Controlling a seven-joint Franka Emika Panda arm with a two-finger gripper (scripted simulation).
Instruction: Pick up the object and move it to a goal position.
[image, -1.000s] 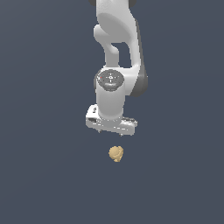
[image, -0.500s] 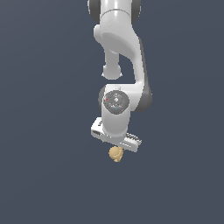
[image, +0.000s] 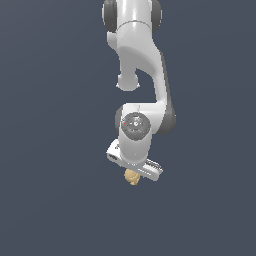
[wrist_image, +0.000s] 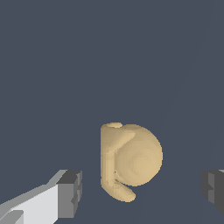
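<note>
Pincer is seen low in the exterior frame, just below centre, its fingers spread wide apart with nothing gripped. Between them, in the wrist view, the object is framed, nearer one pad than the other, touched by neither. In the exterior view the tan lump is tucked right under the pincer body, resting on the dark worktop. A short descent, then closing, is judged to be needed; the flat edge is presented across the gap.
</note>
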